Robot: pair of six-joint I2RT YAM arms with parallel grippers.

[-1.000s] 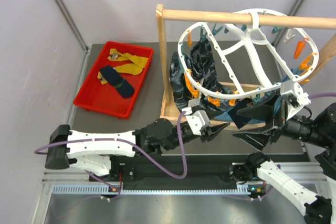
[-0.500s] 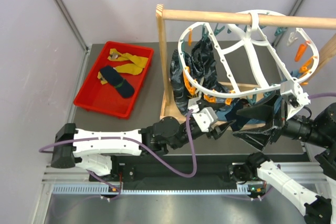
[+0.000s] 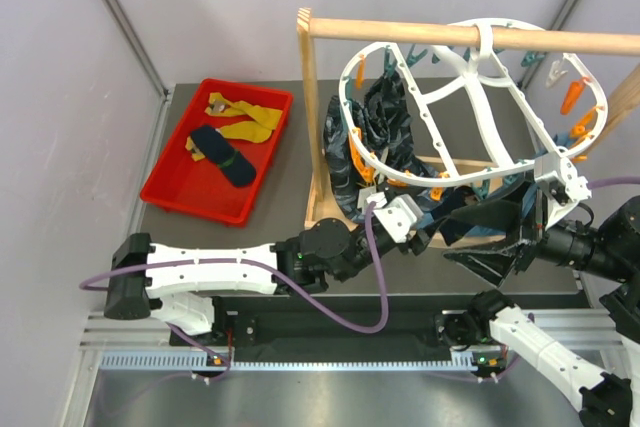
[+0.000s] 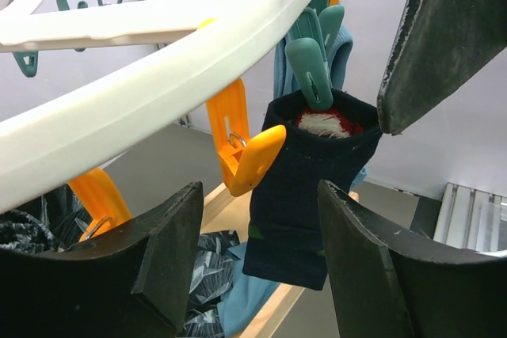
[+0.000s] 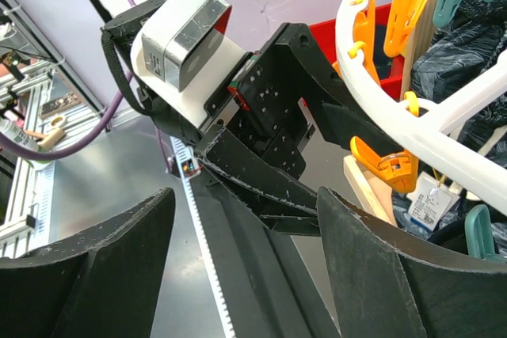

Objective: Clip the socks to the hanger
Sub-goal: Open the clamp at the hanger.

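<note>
The white hanger (image 3: 470, 107) hangs from the wooden rod. In the left wrist view a navy sock (image 4: 305, 195) with green marks hangs from a teal peg (image 4: 309, 69) on the hanger's rim (image 4: 158, 100), next to an orange peg (image 4: 245, 152). My left gripper (image 4: 257, 275) is open just below and in front of that sock, not touching it. My right gripper (image 5: 245, 267) is open and empty, facing the left gripper (image 5: 277, 180) under the rim (image 5: 396, 116). A second navy sock (image 3: 222, 154) and the yellow socks (image 3: 245, 119) lie in the red tray.
The red tray (image 3: 165, 187) sits at the back left of the table. A wooden rack post (image 3: 310, 97) stands by the hanger. A dark patterned cloth (image 3: 375, 127) and a teal-blue cloth (image 4: 238, 298) hang beneath the frame. Both grippers (image 3: 430, 230) (image 3: 462, 239) are close together.
My left arm has reached further right and up beneath the hanger's rim, and its jaws have spread wider. The right arm has stayed where it was.
</note>
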